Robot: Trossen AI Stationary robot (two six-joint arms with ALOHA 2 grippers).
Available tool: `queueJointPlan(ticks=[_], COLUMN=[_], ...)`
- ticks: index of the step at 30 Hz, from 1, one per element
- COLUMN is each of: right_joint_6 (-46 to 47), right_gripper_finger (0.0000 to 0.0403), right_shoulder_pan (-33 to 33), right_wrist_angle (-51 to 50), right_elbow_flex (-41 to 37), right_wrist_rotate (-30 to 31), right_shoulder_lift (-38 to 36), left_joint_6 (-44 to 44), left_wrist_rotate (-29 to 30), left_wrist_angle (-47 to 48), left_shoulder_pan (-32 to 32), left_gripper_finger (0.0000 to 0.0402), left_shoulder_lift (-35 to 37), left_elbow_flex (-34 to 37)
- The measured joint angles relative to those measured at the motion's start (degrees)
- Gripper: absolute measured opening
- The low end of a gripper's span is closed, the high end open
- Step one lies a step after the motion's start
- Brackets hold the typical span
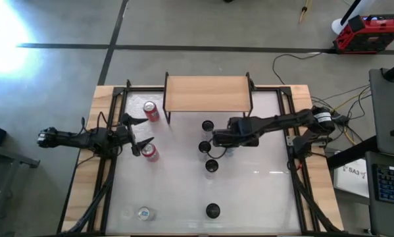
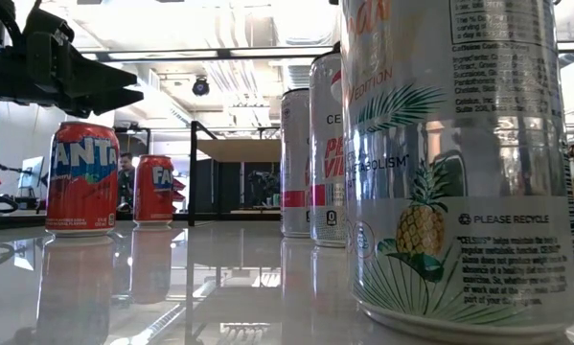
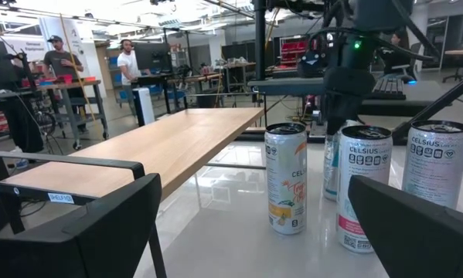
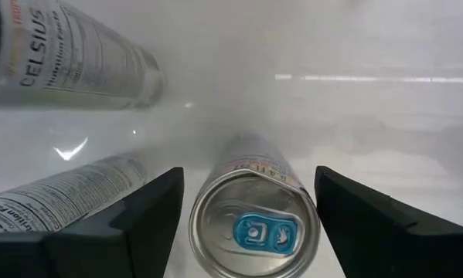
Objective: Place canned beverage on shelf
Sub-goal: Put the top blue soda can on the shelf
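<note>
High view: we see the shelf [image 1: 208,93] at upper centre, its top bare, so no can has been placed yet. The right gripper [image 1: 218,139] reaches in from the right over a column of slim cans just below the shelf, apparently to pick the nearest one. The left gripper [image 1: 141,135] waits at centre left, jaws spread wide, between two red cans [image 1: 150,110]. Low view: a pineapple-print can [image 2: 459,163] fills the right of the frame; two red Fanta cans stand at left. Left wrist view: the shelf top runs across the upper left, Celsius cans [image 3: 285,188] standing just beside it, well placed for a short lift. Right wrist view: the fingers [image 4: 131,220] straddle a can's lid [image 4: 254,228] at bottom centre, with gaps both sides; we judge the jaws partly open, not yet gripping.
</note>
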State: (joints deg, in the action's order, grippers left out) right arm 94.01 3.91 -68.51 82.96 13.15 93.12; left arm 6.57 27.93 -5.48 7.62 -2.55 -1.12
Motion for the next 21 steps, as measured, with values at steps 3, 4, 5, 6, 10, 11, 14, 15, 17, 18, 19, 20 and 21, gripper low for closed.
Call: queueJointPlan(ticks=[3,4,5,6,10,11,14,15,17,18,19,20,21], right_joint_6=[0.06,-0.02,-0.09,-0.10,1.17,1.92,4.55,5.95,8.87,10.40,11.83,13.14,14.32], right_gripper_finger=[0.0272,0.0272,0.0272,0.0272,0.0272,0.0272,0.0272,0.0272,0.0272,0.0272,0.0272,0.0272,0.0272], right_shoulder_pan=[0.87,1.22,1.68,2.19,4.34,4.89,6.64,7.32,8.58,9.17,9.71,10.22,10.66], right_wrist_angle=[-0.27,-0.38,-0.38,-0.39,-0.81,-0.83,-0.94,-0.95,-0.98,-1.02,-1.02,-1.06,-1.14], right_elbow_flex=[-0.04,-0.10,-0.11,-0.10,-0.11,-0.11,-0.11,-0.11,-0.11,-0.11,-0.11,-0.11,-0.11], right_wrist_rotate=[1.72,2.25,3.07,3.80,6.23,7.16,9.99,10.89,12.18,12.69,13.30,14.01,14.64], right_shoulder_lift=[0.70,1.04,1.62,2.15,4.73,5.41,7.07,7.48,8.24,8.39,8.60,8.72,8.77], left_joint_6=[0.00,0.00,0.00,0.00,0.00,0.00,0.00,0.00,0.00,0.00,0.00,0.00,0.00], left_wrist_rotate=[0.01,-0.01,0.01,0.01,0.01,0.01,0.01,0.01,-0.01,0.00,0.01,0.01,0.00], left_wrist_angle=[0.00,0.02,0.00,0.00,0.00,0.02,0.04,0.02,0.01,0.02,0.00,0.00,0.02], left_shoulder_pan=[0.00,0.00,0.01,0.00,0.00,0.00,0.00,0.00,0.00,0.01,0.02,0.00,0.00], left_gripper_finger=[0.0400,0.0400,0.0400,0.0400,0.0400,0.0400,0.0400,0.0400,0.0400,0.0400,0.0400,0.0400,0.0400], left_shoulder_lift=[0.00,0.00,0.00,0.00,0.00,0.00,0.00,0.00,0.00,0.00,0.00,0.00,0.00], left_elbow_flex=[-0.01,0.01,-0.01,-0.01,-0.01,-0.01,0.01,-0.01,0.01,0.01,-0.01,-0.01,0.01])
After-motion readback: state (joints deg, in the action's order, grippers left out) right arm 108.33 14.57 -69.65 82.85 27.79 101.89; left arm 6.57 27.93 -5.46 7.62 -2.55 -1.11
